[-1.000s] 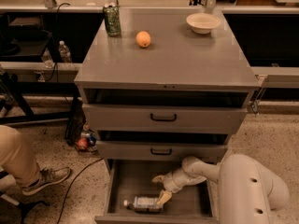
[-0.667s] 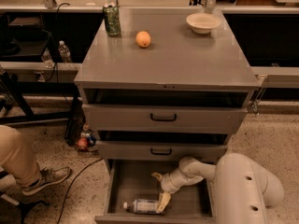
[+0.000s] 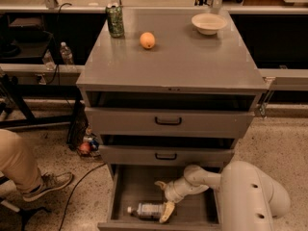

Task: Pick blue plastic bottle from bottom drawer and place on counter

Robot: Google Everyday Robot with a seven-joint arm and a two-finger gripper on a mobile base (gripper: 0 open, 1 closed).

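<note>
lab | loose cables (image 3: 78, 187), speckled floor (image 3: 281, 141) | gripper (image 3: 161, 201) in bottom drawer (image 3: 137, 184)

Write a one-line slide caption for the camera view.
Open gripper in the bottom drawer beside the blue plastic bottle; counter holds can, orange, bowl.

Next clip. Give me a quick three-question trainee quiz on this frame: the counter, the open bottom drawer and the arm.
1. True or false: the blue plastic bottle stands upright in the bottom drawer.
2. Fill in: on the counter sit a green can, a bowl and an ____.
3. Where is the gripper? A over the counter; B inside the bottom drawer; C touching the bowl.

Key
1. False: it lies on its side.
2. orange.
3. B: it is open, at the bottle's base end.
</note>
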